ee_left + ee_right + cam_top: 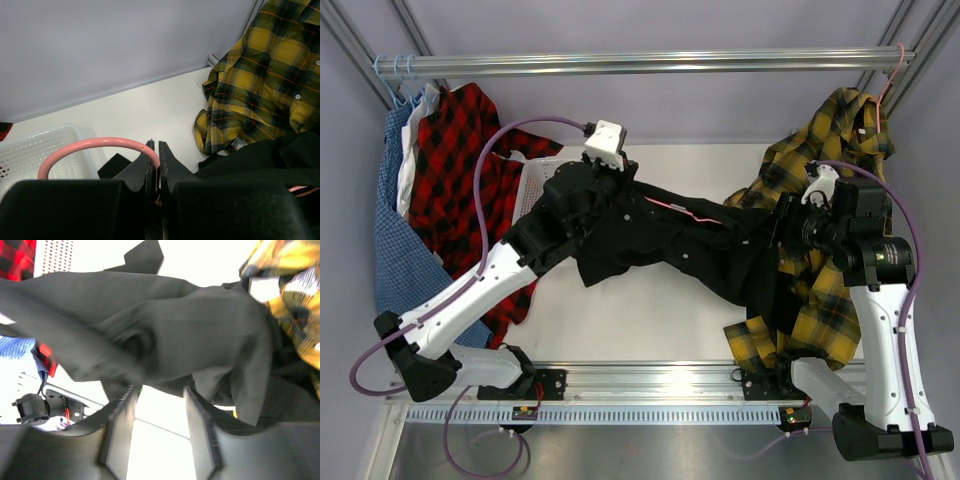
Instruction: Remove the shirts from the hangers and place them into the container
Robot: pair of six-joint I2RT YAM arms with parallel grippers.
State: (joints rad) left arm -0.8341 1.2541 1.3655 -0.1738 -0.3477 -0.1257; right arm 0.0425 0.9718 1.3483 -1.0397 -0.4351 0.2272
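Just right of the white basket [538, 178], the black shirt [670, 245] sags over the table [620, 320]. Its pink hanger [90, 144] is pinched at the hook by the left gripper [155, 165], jaws pressed together. Farther from the basket, the right gripper [157, 410] stands spread, apparently clear of cloth, though that view blurs. Unheld, the shirt may simply ride along with the hanger instead of sliding off.

Pink hanger [95, 144], black shirt [670, 245]

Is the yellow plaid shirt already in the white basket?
No, the yellow plaid shirt is draped at the far right of the top view, well apart from the white basket at the left.
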